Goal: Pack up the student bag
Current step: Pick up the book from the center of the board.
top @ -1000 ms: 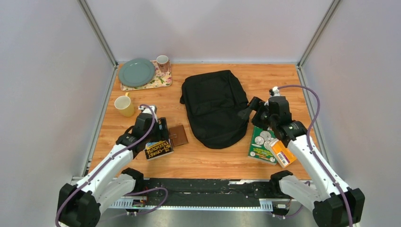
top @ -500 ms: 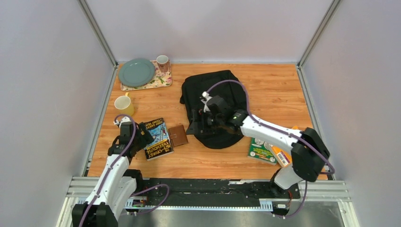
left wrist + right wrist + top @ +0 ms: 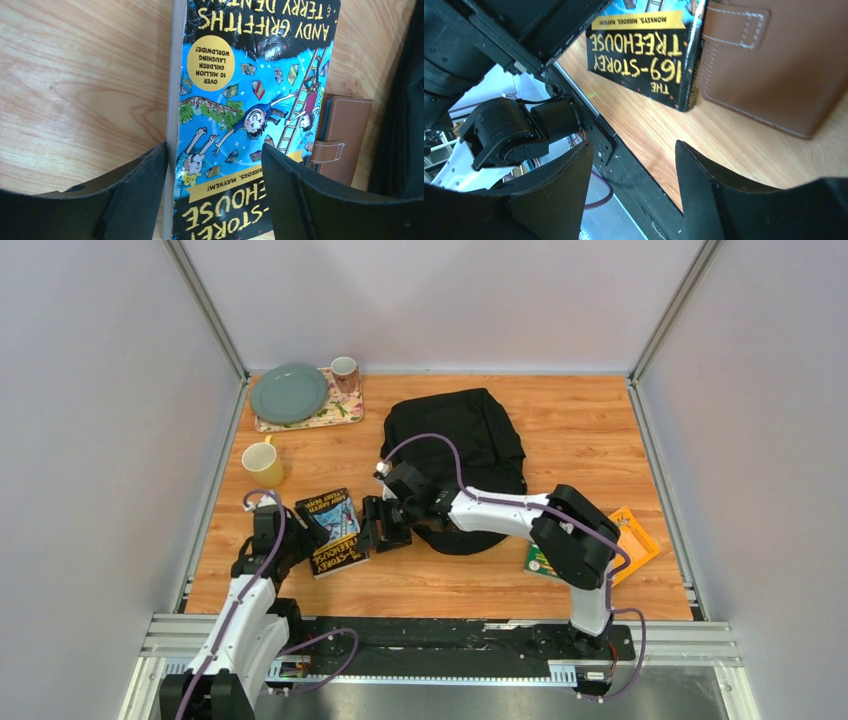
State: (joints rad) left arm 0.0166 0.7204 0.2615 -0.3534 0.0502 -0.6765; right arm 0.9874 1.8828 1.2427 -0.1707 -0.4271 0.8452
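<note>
Right gripper [image 3: 634, 146] has swung left across the student bag [image 3: 470, 440] and now hovers, jaws spread and empty, at the brown wallet [image 3: 764, 75] lying against the book [image 3: 333, 530]. I see the bag just to its right, mid-table, long axis running away from the bases. Left gripper [image 3: 214, 150] gapes empty too.

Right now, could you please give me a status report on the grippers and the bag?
Left gripper open, at the book. Right gripper open, empty, by the brown wallet. Student bag lying flat, right arm across its near end.
</note>
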